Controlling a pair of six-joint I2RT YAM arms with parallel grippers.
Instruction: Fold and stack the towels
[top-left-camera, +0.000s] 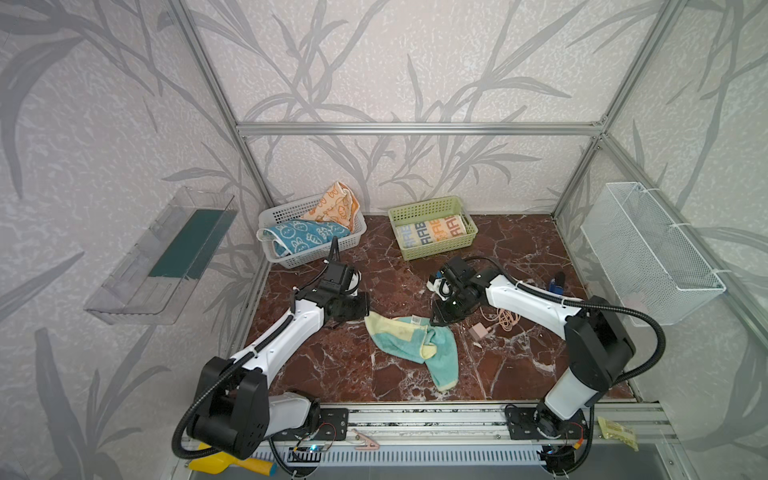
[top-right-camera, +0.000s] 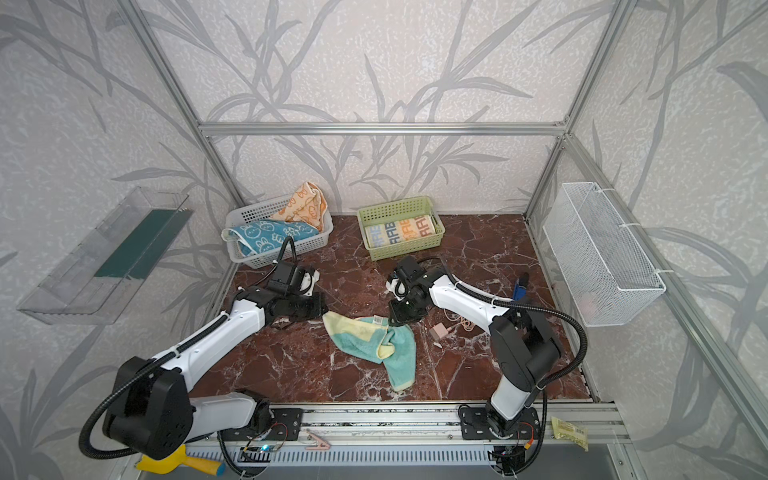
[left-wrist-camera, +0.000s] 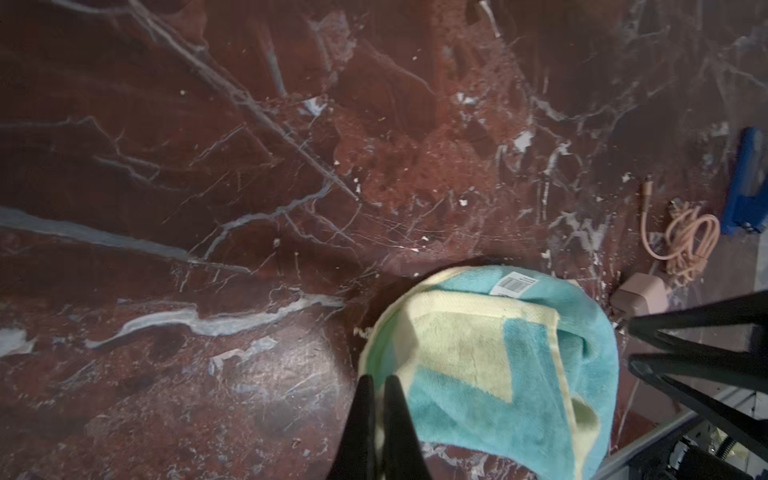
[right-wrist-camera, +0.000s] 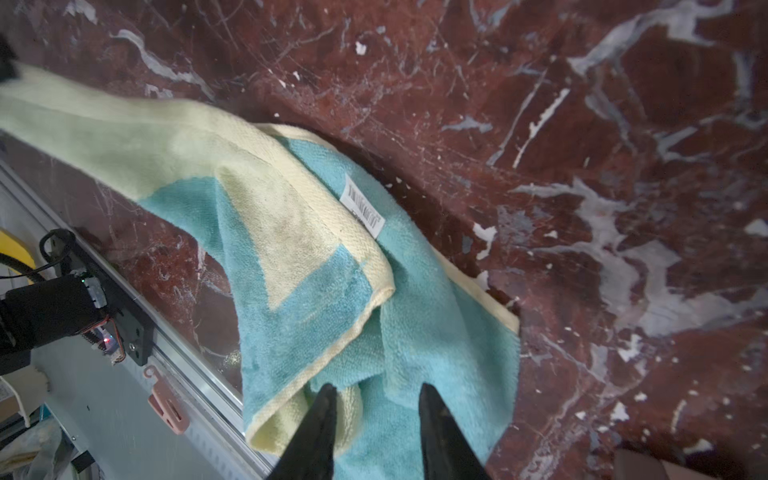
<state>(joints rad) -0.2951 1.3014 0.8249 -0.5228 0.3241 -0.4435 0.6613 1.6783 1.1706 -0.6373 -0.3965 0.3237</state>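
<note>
Left claw (left-wrist-camera: 380, 390) pinched shut on towel (left-wrist-camera: 478, 353), right claw (right-wrist-camera: 376, 395) jaws parted, both arms stretched inward

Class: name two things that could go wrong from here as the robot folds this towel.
1. Only the left claw pinches the yellow-teal towel, which lies bunched; the right claw is open, so a fold may trap creases.
2. The pink charger and cable lie beside the towel; dragging it could snag them.

One towel (left-wrist-camera: 498, 374): cut off at left wrist view's edge; barcode tag (left-wrist-camera: 515, 284) illegible (too small); yellow tool (top-left-camera: 220, 463) partly hidden behind left arm (top-left-camera: 286, 332).
</note>
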